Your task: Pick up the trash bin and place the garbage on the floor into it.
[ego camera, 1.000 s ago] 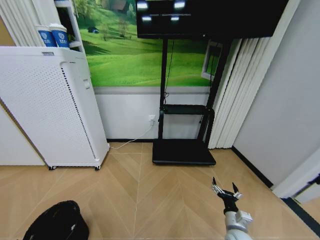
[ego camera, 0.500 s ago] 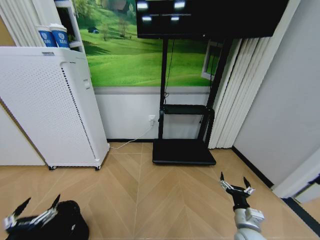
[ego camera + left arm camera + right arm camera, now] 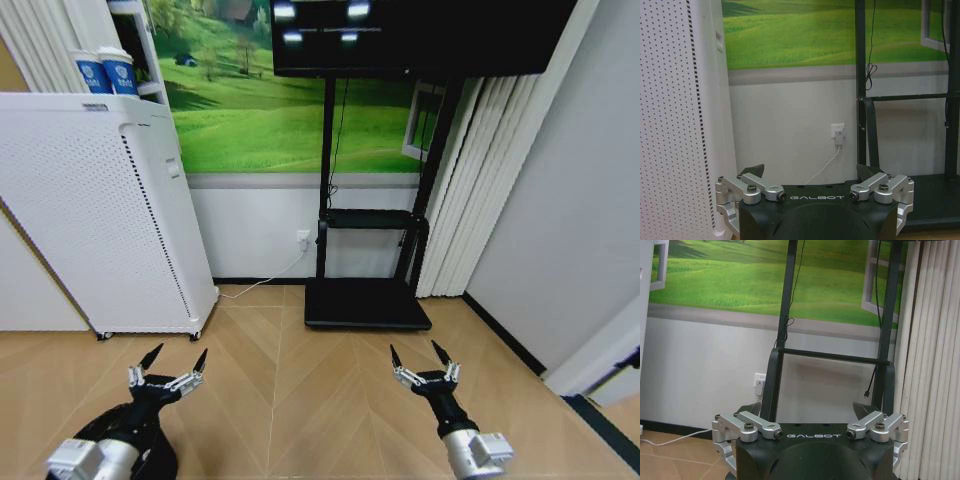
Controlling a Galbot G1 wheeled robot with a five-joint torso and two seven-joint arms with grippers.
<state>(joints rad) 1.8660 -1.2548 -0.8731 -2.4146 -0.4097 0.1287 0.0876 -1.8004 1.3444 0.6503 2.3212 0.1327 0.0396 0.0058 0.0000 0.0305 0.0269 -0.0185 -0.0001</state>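
Room: herringbone wood floor (image 3: 300,340) of pale tan planks runs to a white wall under a green meadow mural
Head view, background: tall white perforated cabinet (image 3: 100,210) at left, black screen stand (image 3: 370,250) at centre, pleated white curtain at right
Head view, left gripper (image 3: 168,369): lower left of frame, fingers splayed wide, holding nothing, raised just above the trash bin (image 3: 150,455)
Head view, trash bin: black, round, smooth plastic, mostly hidden behind the arm at the bottom left edge
Head view, right gripper (image 3: 422,365): lower right, spread open and empty over bare floor
Left wrist view: left gripper's metal linkages parted, facing the wall socket and the cabinet's dotted side
Right wrist view: right gripper likewise released, facing the stand's legs
Handling, as judged: bin looks light, stiff and slightly slick; the rim seems the surest hold
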